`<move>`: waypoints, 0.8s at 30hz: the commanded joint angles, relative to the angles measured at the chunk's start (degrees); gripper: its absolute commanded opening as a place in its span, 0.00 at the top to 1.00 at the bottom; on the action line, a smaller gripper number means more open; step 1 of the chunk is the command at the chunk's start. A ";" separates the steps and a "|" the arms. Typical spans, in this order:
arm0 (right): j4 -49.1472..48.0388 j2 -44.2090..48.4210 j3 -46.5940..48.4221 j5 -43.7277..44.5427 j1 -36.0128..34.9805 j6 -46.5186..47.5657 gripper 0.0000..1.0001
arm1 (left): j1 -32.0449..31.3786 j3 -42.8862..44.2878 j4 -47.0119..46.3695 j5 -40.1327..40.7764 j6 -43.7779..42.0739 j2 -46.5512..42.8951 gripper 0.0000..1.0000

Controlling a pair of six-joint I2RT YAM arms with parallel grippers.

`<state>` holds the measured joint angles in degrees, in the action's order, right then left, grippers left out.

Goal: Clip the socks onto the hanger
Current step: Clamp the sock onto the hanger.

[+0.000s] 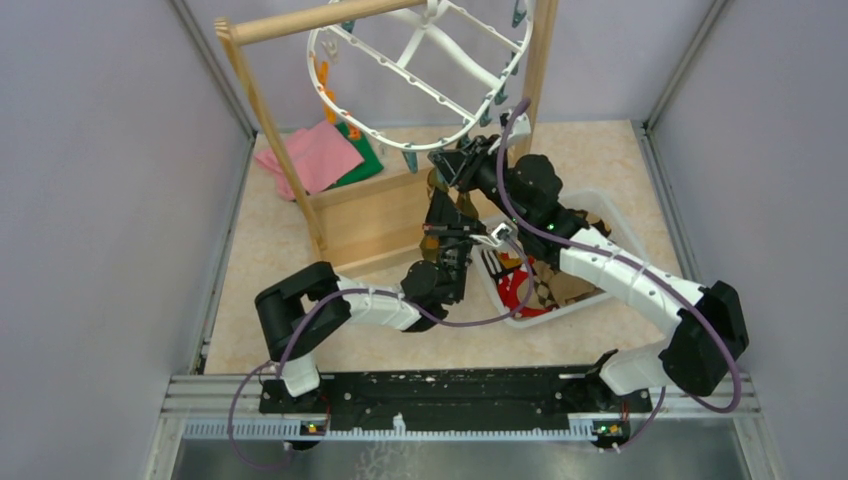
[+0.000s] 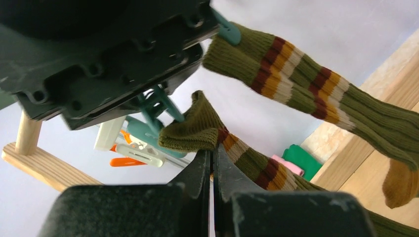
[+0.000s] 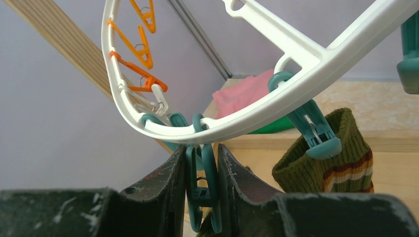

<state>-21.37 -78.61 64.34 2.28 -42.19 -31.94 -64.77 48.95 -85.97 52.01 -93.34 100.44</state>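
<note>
Clenching left gripper (image 2: 212, 157) on olive striped sock (image 2: 190, 132); squeezing teal clip (image 3: 200, 197) under hanger (image 3: 306, 69) with right gripper (image 3: 202, 149).

Two olive, orange-striped socks (image 2: 296, 74) beneath tilted white hanger (image 3: 276, 103), one in a teal clip (image 3: 316, 136).

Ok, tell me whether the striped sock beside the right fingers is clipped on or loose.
Clipped on: a teal clip hanging from the hanger bites the cuff of the striped sock.
</note>
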 commanded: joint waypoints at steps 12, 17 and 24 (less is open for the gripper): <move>9.12 -2.23 3.89 1.54 0.21 -0.19 1.00 | 0.04 2.53 -16.77 0.46 -1.64 1.69 1.00; 9.77 -2.27 3.97 2.92 0.25 1.24 1.00 | 0.08 3.27 -16.69 1.03 -1.93 1.77 1.00; 9.95 -2.52 4.16 2.23 0.11 0.83 1.00 | -0.17 5.18 -16.73 1.28 -2.66 2.82 1.00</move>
<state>-17.06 -79.70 66.89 3.68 -42.19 -30.81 -64.77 51.18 -85.89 52.58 -94.83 103.02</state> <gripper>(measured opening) 0.250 0.012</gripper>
